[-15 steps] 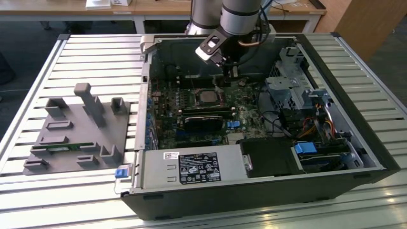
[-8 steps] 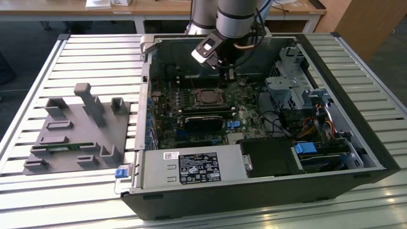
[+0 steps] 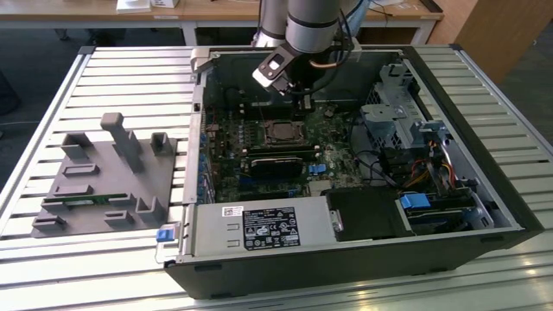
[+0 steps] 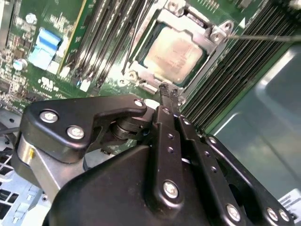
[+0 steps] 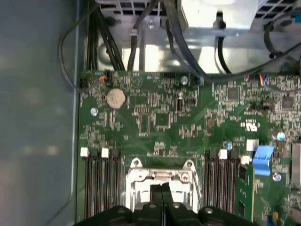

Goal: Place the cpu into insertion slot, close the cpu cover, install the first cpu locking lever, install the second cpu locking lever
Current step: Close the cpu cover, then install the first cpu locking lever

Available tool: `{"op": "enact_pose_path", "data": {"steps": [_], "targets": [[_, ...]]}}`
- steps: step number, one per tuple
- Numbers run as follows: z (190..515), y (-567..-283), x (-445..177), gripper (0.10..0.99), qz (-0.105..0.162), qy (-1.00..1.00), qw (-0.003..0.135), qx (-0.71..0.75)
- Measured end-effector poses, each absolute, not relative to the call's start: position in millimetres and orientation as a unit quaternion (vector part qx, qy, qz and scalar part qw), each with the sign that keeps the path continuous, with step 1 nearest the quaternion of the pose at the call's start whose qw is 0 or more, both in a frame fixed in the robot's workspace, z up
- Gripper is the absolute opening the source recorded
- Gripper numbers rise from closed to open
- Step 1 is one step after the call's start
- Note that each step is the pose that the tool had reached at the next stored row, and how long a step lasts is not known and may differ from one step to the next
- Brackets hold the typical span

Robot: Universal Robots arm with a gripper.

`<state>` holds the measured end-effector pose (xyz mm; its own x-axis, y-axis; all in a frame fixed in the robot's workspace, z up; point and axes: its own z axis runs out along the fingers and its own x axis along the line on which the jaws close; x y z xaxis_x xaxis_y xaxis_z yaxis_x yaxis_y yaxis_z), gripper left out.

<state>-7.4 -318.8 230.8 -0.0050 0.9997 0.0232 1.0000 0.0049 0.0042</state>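
1. The cpu [image 4: 174,51], a small flat square chip with a dull silver-grey top, lies seated in the insertion slot [image 3: 280,133], a square silver-rimmed socket on the green circuit board [image 5: 160,122].
2. The cpu cover [image 4: 193,21], a thin silver metal frame, lies flat around the chip, whose top shows through its window.
3. A thin silver wire lever [image 4: 263,36] runs out from one corner of the frame. Whether it is latched cannot be told.
4. In the first wrist view the black gripper [image 5: 161,188] hides part of the socket, and the chip is hard to make out there.
5. In both wrist views the jaws are pressed together with nothing between them.
6. In the second wrist view the gripper's tips [image 4: 168,90] sit just beside a corner of the socket. Contact cannot be judged.
7. In the exterior view the gripper [image 3: 302,107] hangs inside the open black computer case [image 3: 346,272], which lies on a slatted metal table [image 3: 103,71] beside a grey moulded fixture tray [image 3: 103,188].
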Motion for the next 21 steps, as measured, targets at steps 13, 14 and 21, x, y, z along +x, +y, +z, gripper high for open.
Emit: {"op": "enact_pose_path", "data": {"steps": [13, 14, 21], "targets": [[230.7, -318.7, -28.8, 0.106, -0.01, -0.709, 0.007, -0.705], [230.7, -318.7, -29.7, 0.106, -0.01, -0.709, 0.007, -0.705], [230.7, -318.8, -32.0, 0.106, -0.01, -0.709, 0.007, -0.705]]}}
